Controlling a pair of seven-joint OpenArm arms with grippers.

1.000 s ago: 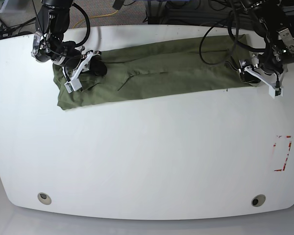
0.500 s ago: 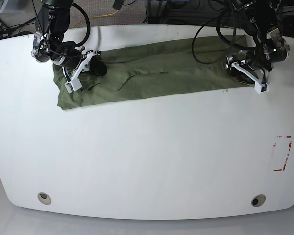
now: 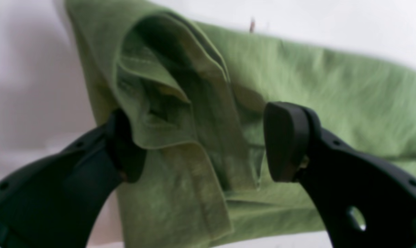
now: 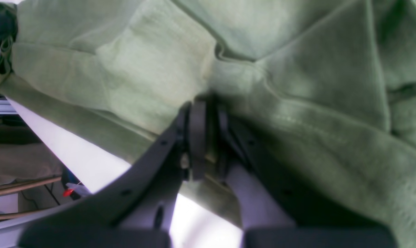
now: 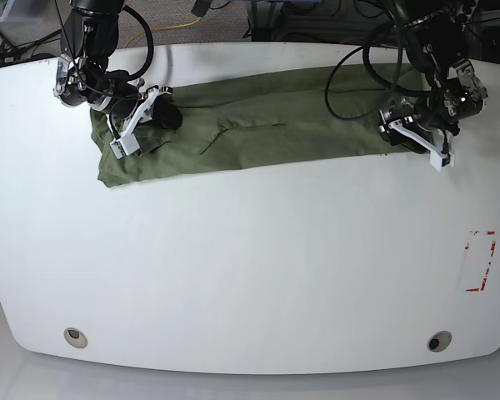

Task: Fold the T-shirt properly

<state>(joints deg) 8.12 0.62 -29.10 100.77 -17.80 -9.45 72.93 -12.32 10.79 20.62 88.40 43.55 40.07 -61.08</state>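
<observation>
While wrinkled, the olive T-shirt [image 5: 267, 129] lies folded lengthwise

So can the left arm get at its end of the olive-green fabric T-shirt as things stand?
Probably yes: the left tool is open, straddling the olive-green fabric T-shirt's folded end on the white table, with nothing between.

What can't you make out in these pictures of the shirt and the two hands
- Base view: the right hand tips, hidden by its own body and fabric.
- Right wrist view: how much T-shirt it pinches, blurred and shadowed.
- Left wrist view: the shirt's far end, cut off by the edge; whether the left hand touches cloth, blurred.
</observation>
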